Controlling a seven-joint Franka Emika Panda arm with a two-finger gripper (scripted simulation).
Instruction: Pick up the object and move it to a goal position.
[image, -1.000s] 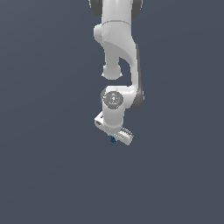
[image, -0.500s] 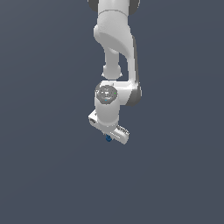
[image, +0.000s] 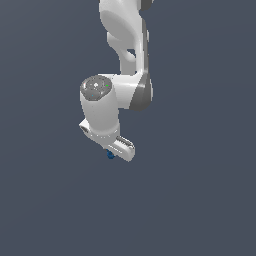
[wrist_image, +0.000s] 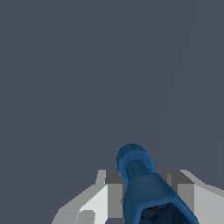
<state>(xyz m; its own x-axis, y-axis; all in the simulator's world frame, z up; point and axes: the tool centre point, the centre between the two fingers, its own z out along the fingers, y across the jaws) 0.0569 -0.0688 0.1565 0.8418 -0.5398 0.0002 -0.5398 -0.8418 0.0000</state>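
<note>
In the wrist view, two pale grey fingers (wrist_image: 114, 192) stand one on each side of a bright-blue object (wrist_image: 144, 188), and each inner face presses against it, so the fingers are clamped on the object rather than standing free. The object fills the space between the fingers and extends past their tips, ending in a rounded, ribbed knob; the end nearest the camera is wider and shows a dark hollow. Behind the fingers and the object this view shows only a flat slate-grey background. The exterior view gives much less of the grasp. There the gripper (image: 111, 151) hangs under the white wrist, its fingers are hidden by the hand's body, and the object (image: 110, 155) appears only as a tiny blue dot poking out beneath the hand, just below where the fingers would be. Its shape and the contact with the fingers cannot be made out from this camera. What the exterior view adds is the arm (image: 122, 55) itself: above the fingers sits a rounded white wrist housing with a grey circular cap, joined to a grey elbow-like joint, and a thick white link that rises out of the frame. The same plain slate-grey background surrounds the arm on every side.
</note>
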